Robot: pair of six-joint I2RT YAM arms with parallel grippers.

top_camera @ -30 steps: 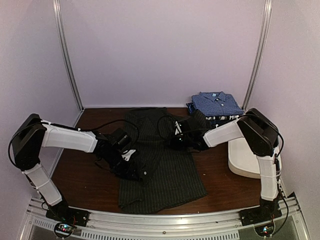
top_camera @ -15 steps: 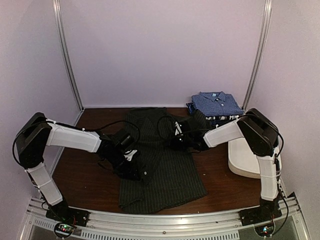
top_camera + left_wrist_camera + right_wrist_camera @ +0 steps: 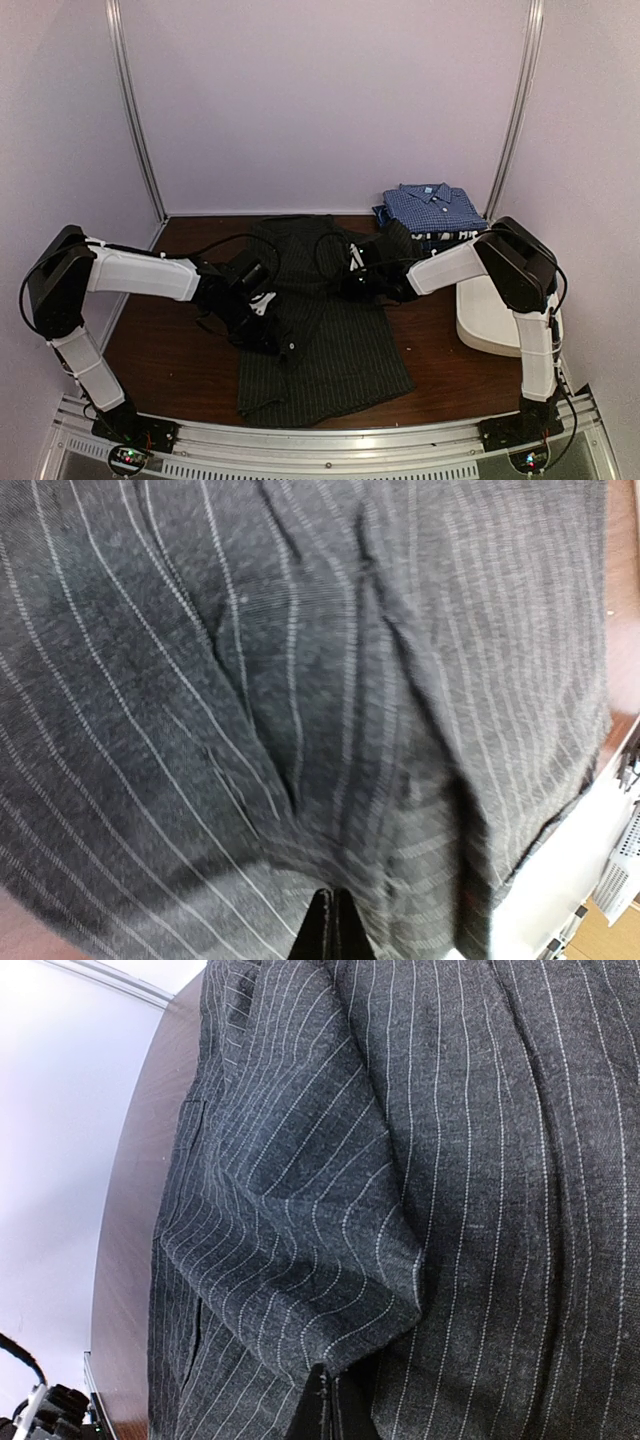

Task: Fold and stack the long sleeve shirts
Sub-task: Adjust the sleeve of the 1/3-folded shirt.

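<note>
Shirt in hand: the dark charcoal pinstriped button-up shirt point(image 3: 335, 350) lies spread lengthwise on the dark brown wooden counter point(image 3: 160, 350), with its hem toward the arm bases.
Finished stack: a folded blue checked shirt point(image 3: 432, 205) sits on a folded navy shirt point(image 3: 445, 238) at the back right, beside the white oblong plastic tub point(image 3: 490, 320).
Left fingers: the left fingers point(image 3: 318, 940) are clenched on a pinch of pinstriped cloth at the charcoal shirt's left side, about mid-length. Wrinkles run into the tips, but the wrist view is too close to tell how many layers are caught.
Right fingers: the right fingers point(image 3: 312, 1415) are clamped on a turned-over corner of the same shirt, on its upper right part.
Risk, thin grip: if the left pinch holds only the top layer, lifting would peel the front panel away. The back would be left flat and the fold would come out lopsided.
Risk, uneven pull: the two grips sit at different heights along the shirt, so one arm leading the other would probably twist the cloth and skew the crease.
Risk, slip: the right-hand corner is a small bite, and tension across the shirt could pull it free mid-fold.
Risk, neighbours: the right arm works near the stack, so a wide swing could nudge the blue checked shirt off square.
</note>
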